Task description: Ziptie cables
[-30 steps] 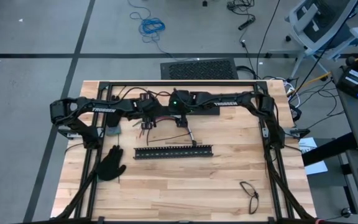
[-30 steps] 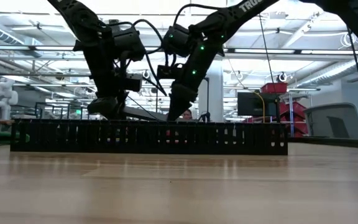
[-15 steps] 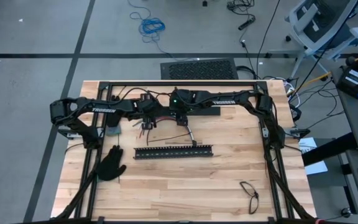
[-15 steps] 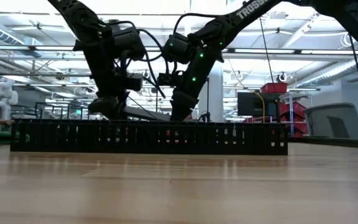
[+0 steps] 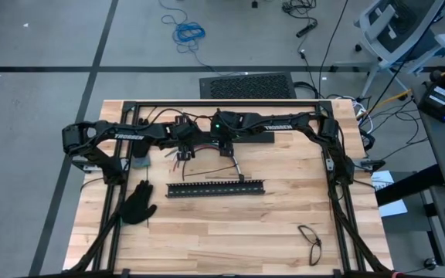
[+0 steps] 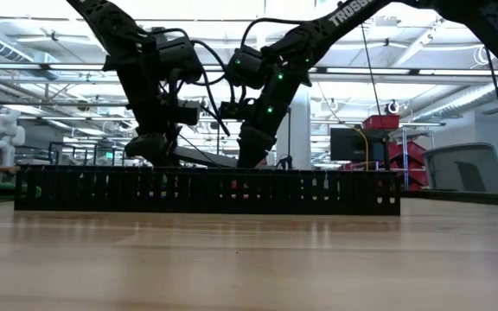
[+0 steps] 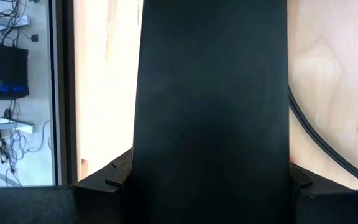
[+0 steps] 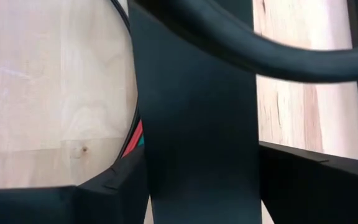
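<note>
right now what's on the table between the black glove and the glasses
Only bare wood, in the high view: the glove lies left, the glasses right, the slotted bar farther back.

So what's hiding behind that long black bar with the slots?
Behind the slotted bar, both grippers hang above the table: the left gripper and the right gripper. Little bits of red show through the slots. The bar covers their fingertips and part of what they touch.
</note>
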You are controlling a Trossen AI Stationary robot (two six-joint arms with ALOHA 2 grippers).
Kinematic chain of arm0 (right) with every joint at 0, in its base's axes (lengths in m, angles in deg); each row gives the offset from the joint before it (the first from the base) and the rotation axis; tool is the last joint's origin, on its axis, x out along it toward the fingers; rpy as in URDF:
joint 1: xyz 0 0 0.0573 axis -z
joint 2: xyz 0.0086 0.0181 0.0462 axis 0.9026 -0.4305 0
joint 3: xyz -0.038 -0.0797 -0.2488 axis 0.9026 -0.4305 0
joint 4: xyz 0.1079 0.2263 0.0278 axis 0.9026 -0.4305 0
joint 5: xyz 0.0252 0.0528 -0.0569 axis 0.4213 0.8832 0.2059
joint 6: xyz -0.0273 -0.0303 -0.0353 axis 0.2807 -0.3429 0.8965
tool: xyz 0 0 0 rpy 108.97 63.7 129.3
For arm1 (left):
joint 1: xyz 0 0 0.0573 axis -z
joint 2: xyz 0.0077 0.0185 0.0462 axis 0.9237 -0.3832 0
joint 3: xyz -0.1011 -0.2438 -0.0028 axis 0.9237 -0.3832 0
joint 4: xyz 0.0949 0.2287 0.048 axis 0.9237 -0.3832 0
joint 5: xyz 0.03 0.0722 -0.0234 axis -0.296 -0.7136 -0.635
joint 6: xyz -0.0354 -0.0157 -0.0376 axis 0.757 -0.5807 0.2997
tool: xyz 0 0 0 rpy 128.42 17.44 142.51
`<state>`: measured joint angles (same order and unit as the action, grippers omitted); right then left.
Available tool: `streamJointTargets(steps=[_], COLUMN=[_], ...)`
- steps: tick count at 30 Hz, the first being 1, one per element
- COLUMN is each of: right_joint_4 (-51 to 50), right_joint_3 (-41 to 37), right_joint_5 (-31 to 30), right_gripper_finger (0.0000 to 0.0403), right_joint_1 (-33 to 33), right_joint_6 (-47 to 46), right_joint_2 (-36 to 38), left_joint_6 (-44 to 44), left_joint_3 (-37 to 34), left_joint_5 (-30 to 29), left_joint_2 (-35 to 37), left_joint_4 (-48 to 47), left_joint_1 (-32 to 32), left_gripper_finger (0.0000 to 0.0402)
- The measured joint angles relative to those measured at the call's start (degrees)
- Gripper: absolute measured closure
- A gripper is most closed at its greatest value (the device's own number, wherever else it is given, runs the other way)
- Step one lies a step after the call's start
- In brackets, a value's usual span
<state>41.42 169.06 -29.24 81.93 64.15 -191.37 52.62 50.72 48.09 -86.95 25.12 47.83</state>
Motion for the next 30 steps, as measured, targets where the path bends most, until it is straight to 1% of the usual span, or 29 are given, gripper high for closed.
streamJointTargets(steps=[5, 9, 15, 22, 27, 30], right_joint_4=[0.0, -0.2, -0.7, -1.3, -3.0, -4.1], right_joint_3=[0.0, 0.0, 0.0, 0.1, 0.3, 0.4], right_joint_5=[0.0, -0.2, -0.3, -1.0, -2.0, -0.7], right_gripper_finger=[0.0177, 0.0166, 0.0179, 0.0179, 0.0179, 0.0179], right_joint_1=[0.0, 0.0, 0.0, 0.3, 1.4, 2.5], right_joint_6=[0.1, -0.1, -0.6, -0.2, 1.8, 2.5], right_joint_2=[0.0, 0.0, 0.0, 0.2, 0.3, 0.3], left_joint_6=[0.0, -0.1, -3.0, -3.6, -3.7, -4.6], left_joint_3=[0.0, 0.0, 0.1, 2.9, 4.4, 4.6], left_joint_5=[0.0, -0.3, -1.6, -2.4, -2.4, -2.5], left_joint_2=[0.0, 0.0, 0.0, 0.0, -0.1, -0.1], left_joint_4=[0.0, 0.1, 0.3, -1.7, -1.9, -3.0], left_joint_1=[0.0, 0.0, 0.2, 0.2, 0.2, 0.2], left_gripper_finger=[0.0185, 0.0185, 0.0185, 0.0184, 0.0184, 0.0184])
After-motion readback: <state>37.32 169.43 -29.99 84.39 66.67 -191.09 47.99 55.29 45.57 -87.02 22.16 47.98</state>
